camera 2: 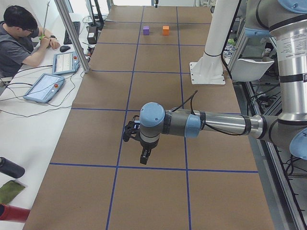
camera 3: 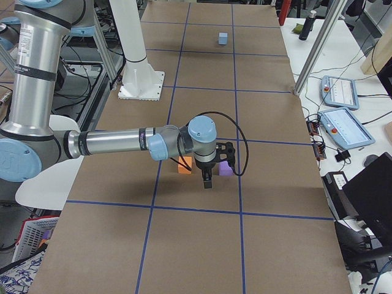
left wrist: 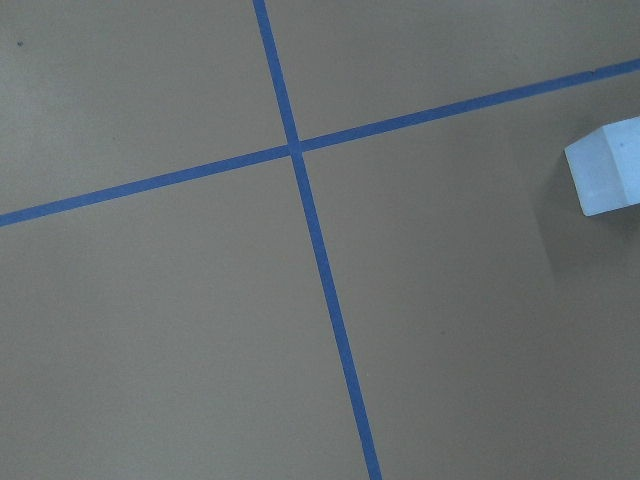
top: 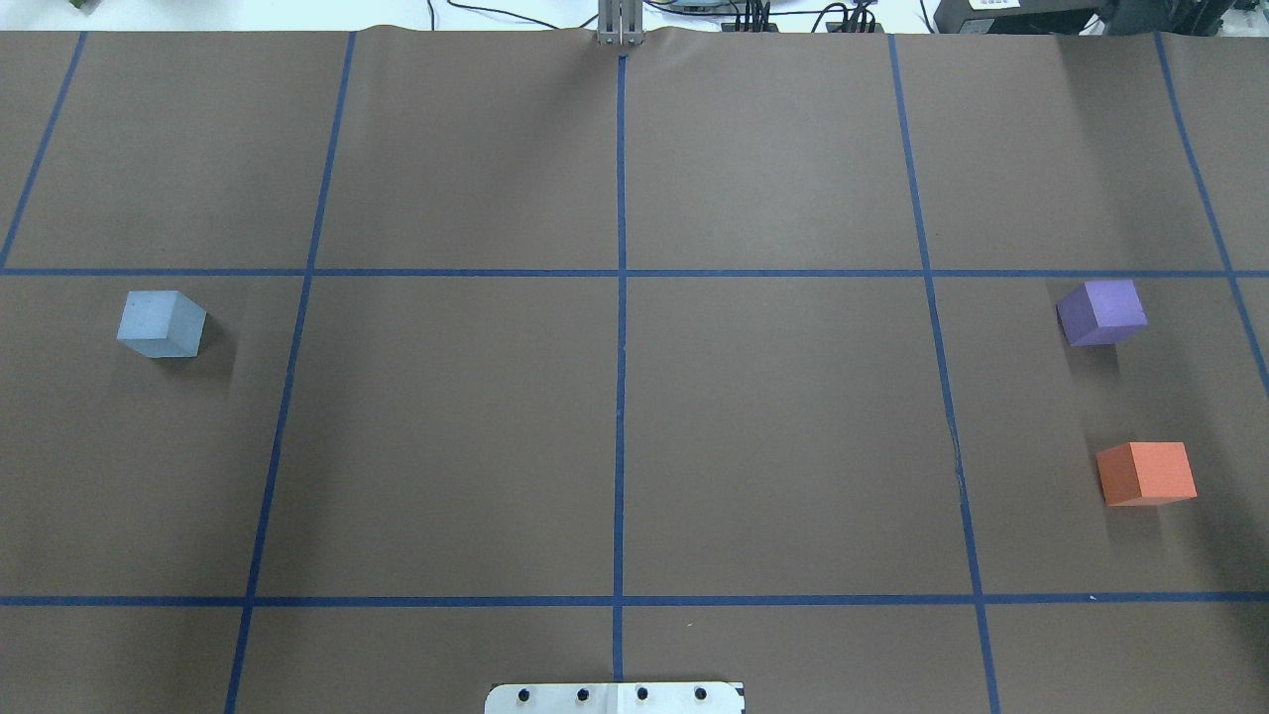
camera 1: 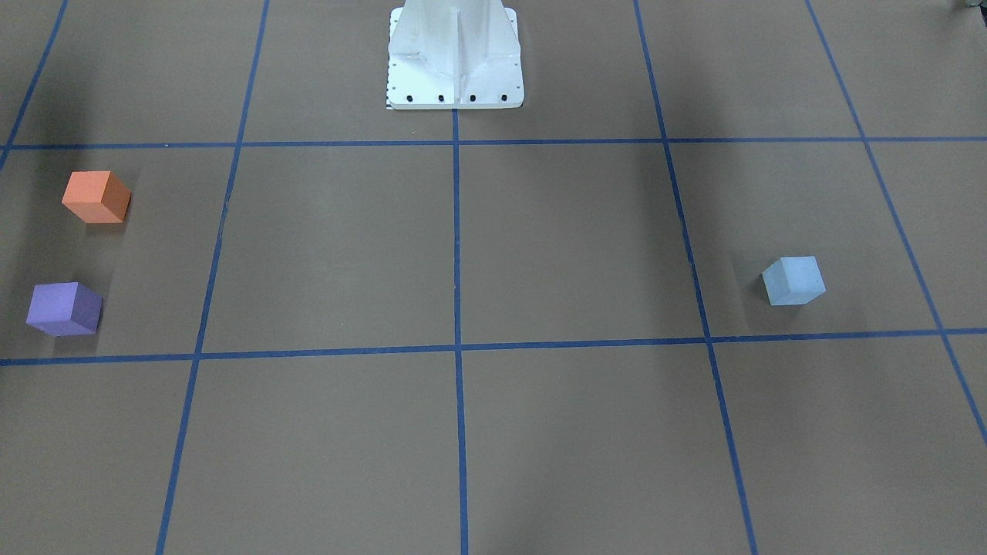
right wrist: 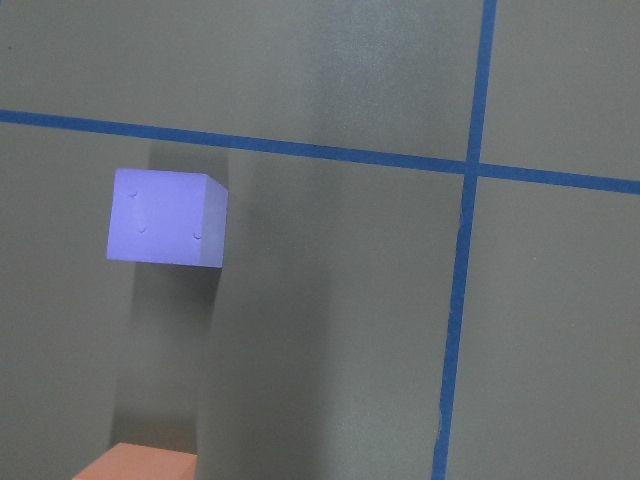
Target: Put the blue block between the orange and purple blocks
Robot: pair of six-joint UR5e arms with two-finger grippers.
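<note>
The light blue block (top: 161, 323) sits alone on the robot's left side of the brown table, also in the front view (camera 1: 794, 280) and at the right edge of the left wrist view (left wrist: 608, 180). The purple block (top: 1101, 311) and the orange block (top: 1146, 473) sit apart on the robot's right side, with a gap between them. My left gripper (camera 2: 144, 158) hangs above the table near the blue block. My right gripper (camera 3: 208, 182) hangs above the purple (camera 3: 225, 169) and orange (camera 3: 184, 165) blocks. I cannot tell whether either gripper is open or shut.
Blue tape lines divide the table into squares. The white robot pedestal (camera 1: 455, 54) stands at the robot's edge of the table. An operator (camera 2: 19, 38) sits at a side desk with tablets (camera 2: 45, 87). A metal frame post (camera 2: 72, 36) stands at the far edge.
</note>
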